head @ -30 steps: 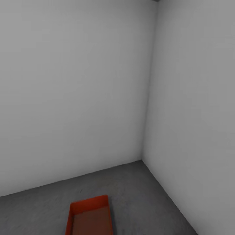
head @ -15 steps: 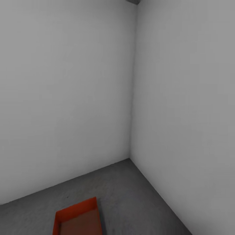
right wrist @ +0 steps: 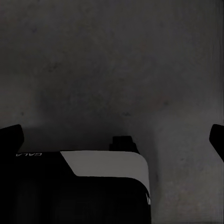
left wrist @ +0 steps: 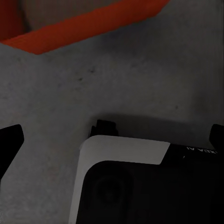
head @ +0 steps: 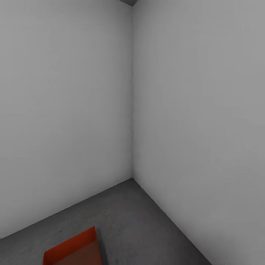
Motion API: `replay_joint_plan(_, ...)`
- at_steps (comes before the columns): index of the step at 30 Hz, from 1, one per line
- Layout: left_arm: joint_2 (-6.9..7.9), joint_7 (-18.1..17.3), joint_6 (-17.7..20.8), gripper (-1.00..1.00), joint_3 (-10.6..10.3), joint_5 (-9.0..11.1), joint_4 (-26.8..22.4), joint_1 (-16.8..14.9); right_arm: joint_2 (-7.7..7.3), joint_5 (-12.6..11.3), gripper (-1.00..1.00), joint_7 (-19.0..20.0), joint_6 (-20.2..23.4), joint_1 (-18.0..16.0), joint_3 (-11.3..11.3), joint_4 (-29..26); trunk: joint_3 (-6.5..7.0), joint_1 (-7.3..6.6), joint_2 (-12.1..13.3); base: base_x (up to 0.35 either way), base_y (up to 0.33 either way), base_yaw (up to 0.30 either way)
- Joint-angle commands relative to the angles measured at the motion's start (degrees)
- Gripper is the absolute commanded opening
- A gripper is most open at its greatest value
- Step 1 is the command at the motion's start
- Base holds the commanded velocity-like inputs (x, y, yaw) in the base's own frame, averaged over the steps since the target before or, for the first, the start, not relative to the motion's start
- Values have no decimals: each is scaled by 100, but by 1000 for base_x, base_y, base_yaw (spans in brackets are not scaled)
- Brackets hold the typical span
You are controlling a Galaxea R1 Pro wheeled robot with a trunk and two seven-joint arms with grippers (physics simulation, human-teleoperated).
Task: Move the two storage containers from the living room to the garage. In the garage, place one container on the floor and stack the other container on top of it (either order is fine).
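left wrist view, container (left wrist: 88, 23) beyond open gripper (left wrist: 114, 137)

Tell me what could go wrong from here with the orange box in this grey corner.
1. The orange-red thin-walled box sits on the dark grey concrete floor at the head view's bottom edge; turning further could lose sight of it.
2. The left claw hangs open and empty over the floor beside the box, so the base could clip it.
3. The pale grey walls meet close ahead, leaving little turning room.
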Motion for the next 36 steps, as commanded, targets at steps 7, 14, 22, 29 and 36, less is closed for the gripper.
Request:
replay_joint_plan(7,3,-24,12,100,-10,50,-3,-1,6,-46,100,-4,-26,-8,46,17,-7,0,-4,0,0,-289)
replay_joint_plan(14,3,-25,10,100,-10,50,-3,-1,2,-46,100,-4,-26,-8,46,17,-7,0,-4,0,0,-252)
replay_joint_plan(22,3,-26,10,100,-10,51,-3,-1,-15,-49,100,-21,-40,-9,41,17,-7,0,-4,0,0,-34)
replay_joint_plan(29,3,-24,12,100,-10,53,-3,-1,-8,-51,100,-23,-43,-9,41,17,-7,0,-4,0,0,-2)
replay_joint_plan(36,3,-23,9,100,-10,51,-3,-1,-12,-55,100,-18,-44,-9,39,17,-7,0,-4,0,0,0)
